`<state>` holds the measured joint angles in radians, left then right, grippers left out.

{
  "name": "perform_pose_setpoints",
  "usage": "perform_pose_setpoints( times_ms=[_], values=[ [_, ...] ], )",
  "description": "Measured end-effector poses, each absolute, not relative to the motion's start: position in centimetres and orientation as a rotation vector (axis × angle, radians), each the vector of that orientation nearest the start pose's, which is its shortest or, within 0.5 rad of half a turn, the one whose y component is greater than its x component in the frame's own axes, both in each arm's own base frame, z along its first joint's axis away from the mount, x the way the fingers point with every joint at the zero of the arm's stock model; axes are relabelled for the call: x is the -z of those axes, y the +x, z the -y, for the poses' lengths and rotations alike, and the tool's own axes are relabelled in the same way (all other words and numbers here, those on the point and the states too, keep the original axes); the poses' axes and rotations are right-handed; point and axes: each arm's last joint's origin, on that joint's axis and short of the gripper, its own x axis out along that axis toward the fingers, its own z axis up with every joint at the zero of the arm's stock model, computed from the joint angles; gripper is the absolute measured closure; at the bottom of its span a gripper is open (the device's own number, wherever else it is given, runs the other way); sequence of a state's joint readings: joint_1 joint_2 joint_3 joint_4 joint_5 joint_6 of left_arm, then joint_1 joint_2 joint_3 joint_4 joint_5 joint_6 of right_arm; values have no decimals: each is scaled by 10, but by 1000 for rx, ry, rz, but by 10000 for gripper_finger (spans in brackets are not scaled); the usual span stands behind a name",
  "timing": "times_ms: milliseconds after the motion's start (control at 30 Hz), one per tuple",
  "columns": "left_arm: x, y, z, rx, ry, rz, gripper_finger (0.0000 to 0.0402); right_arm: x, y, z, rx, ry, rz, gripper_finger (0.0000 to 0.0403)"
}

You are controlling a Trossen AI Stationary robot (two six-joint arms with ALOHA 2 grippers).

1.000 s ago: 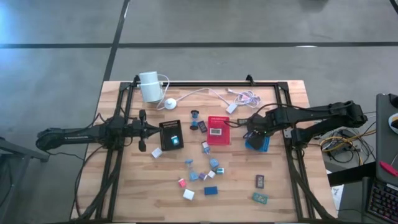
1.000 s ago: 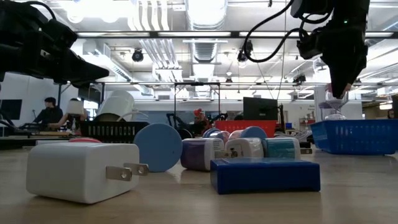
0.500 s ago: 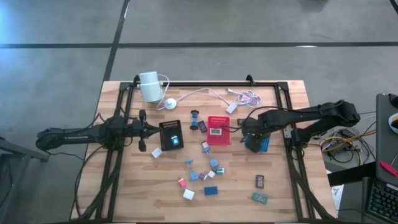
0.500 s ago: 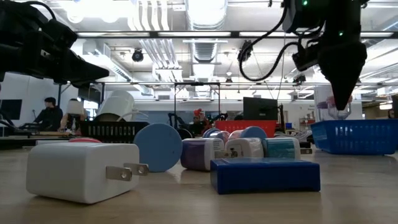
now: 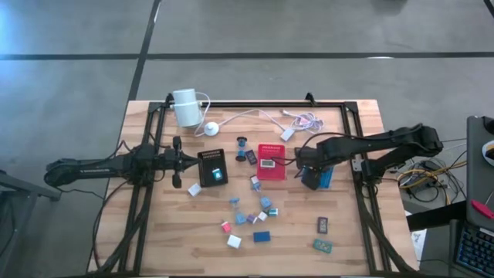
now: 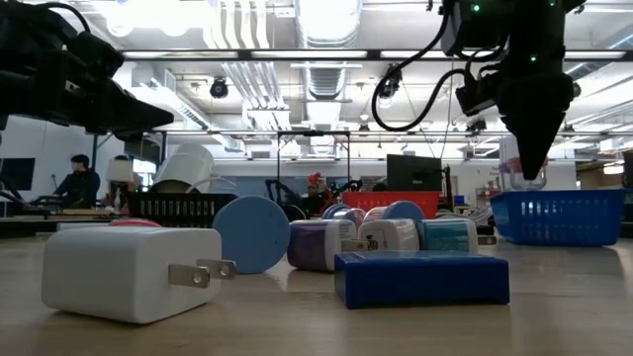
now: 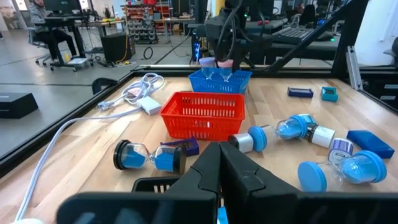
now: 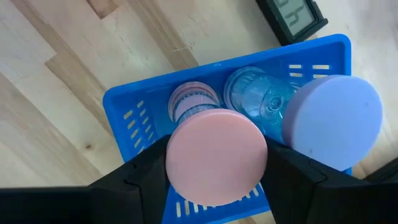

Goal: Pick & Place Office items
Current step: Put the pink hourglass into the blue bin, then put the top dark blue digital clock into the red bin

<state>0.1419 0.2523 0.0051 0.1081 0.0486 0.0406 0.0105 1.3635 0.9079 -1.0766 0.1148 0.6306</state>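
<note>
Since a second ago my right gripper (image 5: 306, 171) has slid a little leftward across the high view and now sits over the blue tray (image 5: 323, 177), right of centre. Its open fingers (image 8: 147, 168) straddle a pink-capped hourglass (image 8: 216, 157), standing upright in the tray; a lilac-capped hourglass (image 8: 333, 121) stands just beside it in the same tray. My left gripper (image 5: 182, 163) waits at the left of the frame, pressed together, just short of the black tray (image 5: 212, 167).

Loose items (image 5: 249, 213) cluster below centre. Bare wood lies wide open at lower left, and between the cluster and two small timers (image 5: 322, 235) near the lower right. A red tray (image 5: 270, 161) sits just left of the blue one, with only a narrow gap between. A white cylinder (image 5: 185, 106) and cable (image 5: 297, 120) crowd the table's upper edge.

The right wrist view best shows the open fingers and what the tray holds. The low view adds a white plug block (image 6: 134, 271) and a blue block (image 6: 420, 278) close up, and a person (image 6: 76, 179) seated far left. The left wrist view shows blue hourglasses (image 7: 149, 156) lying on their sides before the red tray.
</note>
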Motion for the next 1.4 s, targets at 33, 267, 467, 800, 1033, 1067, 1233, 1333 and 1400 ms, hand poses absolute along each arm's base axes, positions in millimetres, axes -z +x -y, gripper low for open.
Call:
perform_pose_setpoints(
  times_ms=[33, 267, 467, 800, 1033, 1067, 1233, 1333, 1400],
  values=[
    [-154, 111, -15, -90, 27, -140, 388, -212, 215, 1, 555, 408, -1434, 192],
    [-154, 111, -14, -90, 27, -141, 388, -222, 210, 1, 537, 420, -1387, 153],
    [-154, 111, -15, -90, 27, -141, 388, -227, 206, 1, 529, 427, -1366, 133],
    [-154, 111, -14, -89, 31, -146, 388, -249, 189, 2, 509, 435, -1248, 132],
    [-154, 111, -14, -87, 31, -146, 388, -267, 172, 3, 510, 432, -1126, 143],
    [-154, 111, -14, -87, 31, -146, 388, -270, 169, 4, 532, 412, -1094, 145],
    [-154, 111, -14, -87, 31, -146, 388, -286, 163, 8, 586, 287, -821, 170],
    [-154, 111, -14, -87, 32, -146, 388, -293, 168, 8, 465, 229, -615, 201],
    [-154, 111, -14, -87, 37, -146, 388, -294, 172, 6, 354, 169, -483, 226]
  ],
)
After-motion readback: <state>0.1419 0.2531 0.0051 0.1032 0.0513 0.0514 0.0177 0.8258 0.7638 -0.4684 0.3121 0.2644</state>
